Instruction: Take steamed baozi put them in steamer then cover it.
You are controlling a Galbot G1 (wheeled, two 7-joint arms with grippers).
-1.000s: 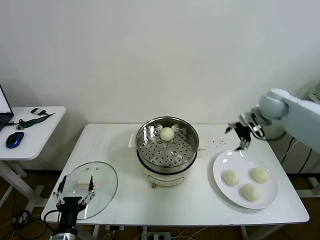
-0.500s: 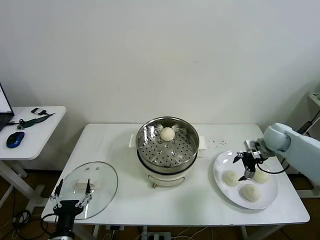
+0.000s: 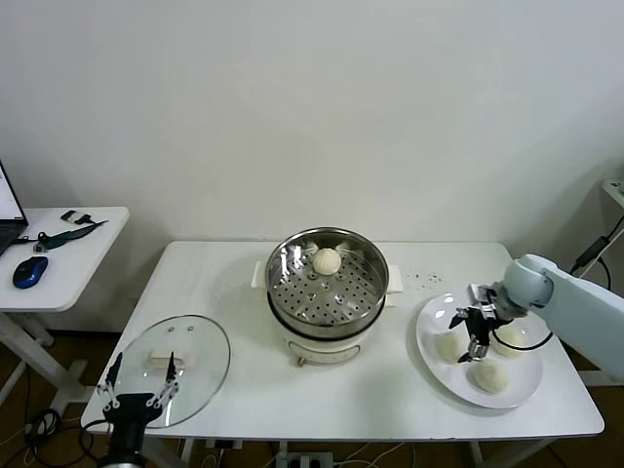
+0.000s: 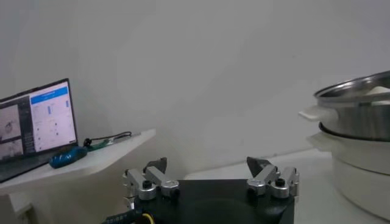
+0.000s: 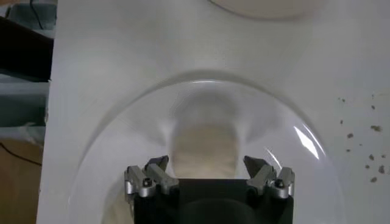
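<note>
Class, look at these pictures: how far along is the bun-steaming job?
Done: one cream-white bun sits in the shiny steel steamer. In hand: the right claw, open, straddles a bun on the white plate. Left: three plate buns, then the clear glass lid, lying near the idle, open left claw.

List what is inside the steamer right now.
One baozi sits on the perforated tray toward the back of the steamer; the rest of the tray is bare. Whatever lies below the tray is hidden.
</note>
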